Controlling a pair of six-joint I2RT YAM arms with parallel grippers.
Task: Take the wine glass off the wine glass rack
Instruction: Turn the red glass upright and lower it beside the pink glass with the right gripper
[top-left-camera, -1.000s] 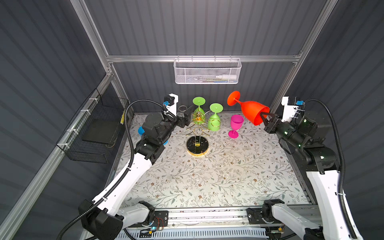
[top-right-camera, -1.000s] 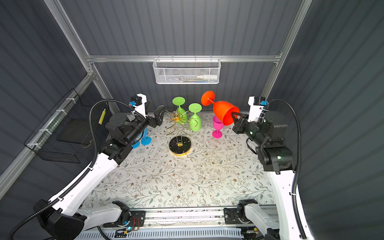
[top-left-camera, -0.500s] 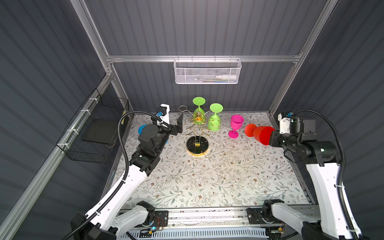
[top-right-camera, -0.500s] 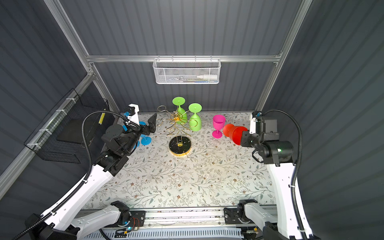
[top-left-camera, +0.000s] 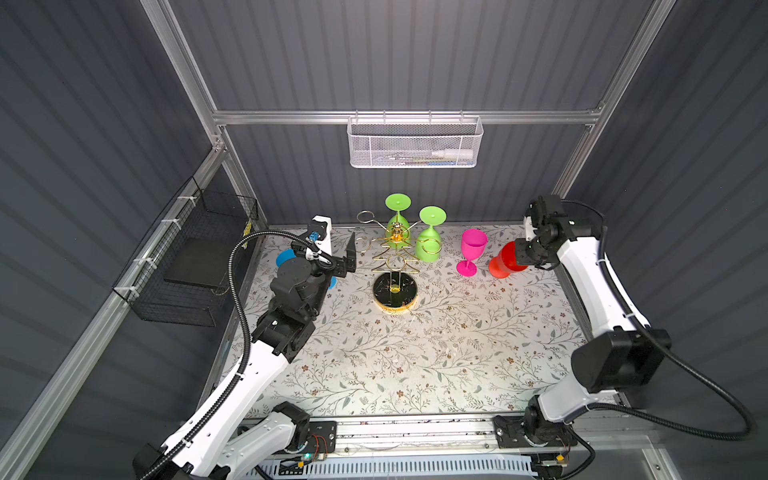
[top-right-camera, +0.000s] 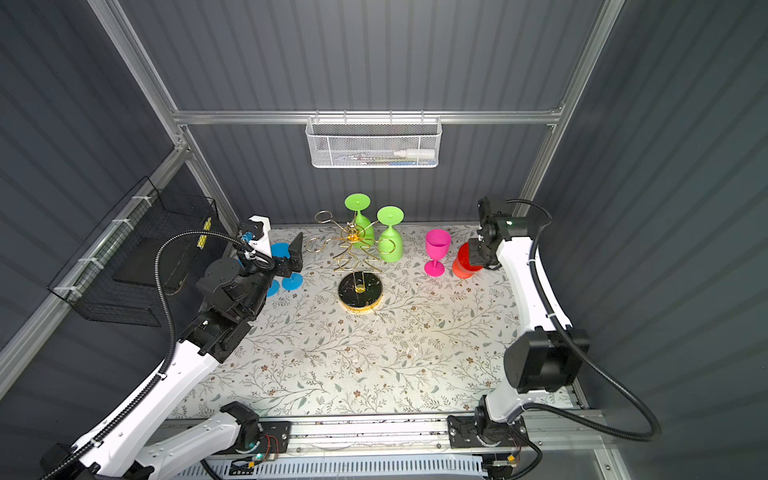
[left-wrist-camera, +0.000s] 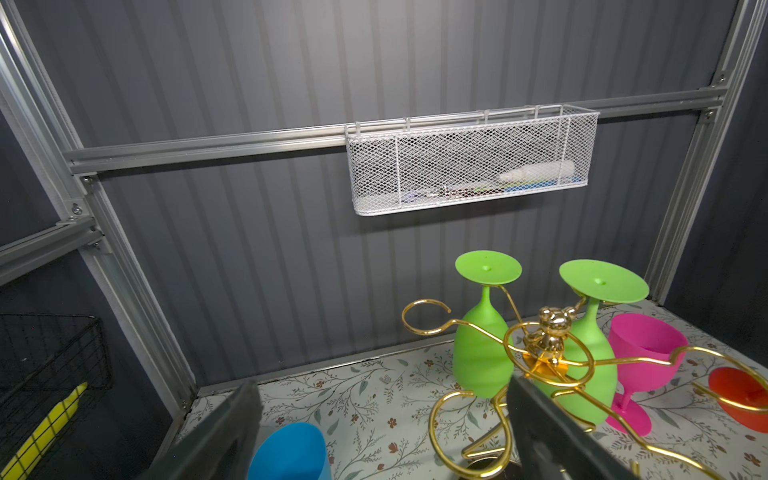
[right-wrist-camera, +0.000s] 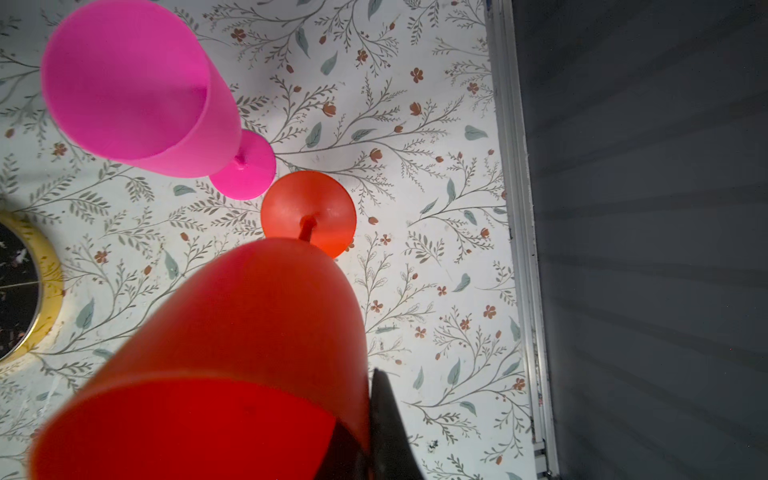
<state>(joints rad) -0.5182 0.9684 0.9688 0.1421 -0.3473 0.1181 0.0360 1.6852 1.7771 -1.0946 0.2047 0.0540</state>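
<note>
While your right gripper (right-wrist-camera: 365, 446) pinches the rim of the red wine glass (top-left-camera: 505, 262), one finger inside the bowl and one outside, the glass is tilted and clear of the wine glass rack (top-left-camera: 384, 286). It sits just beside the pink wine glass (top-left-camera: 471, 249), near the right edge of the floral mat (top-left-camera: 415, 365). Two green wine glasses (top-left-camera: 429, 245) hang upside down from the gold rack's arms at back centre. Your left gripper (left-wrist-camera: 386, 432), jaws wide apart and empty, hovers left of the rack above a blue wine glass (left-wrist-camera: 291, 453).
</note>
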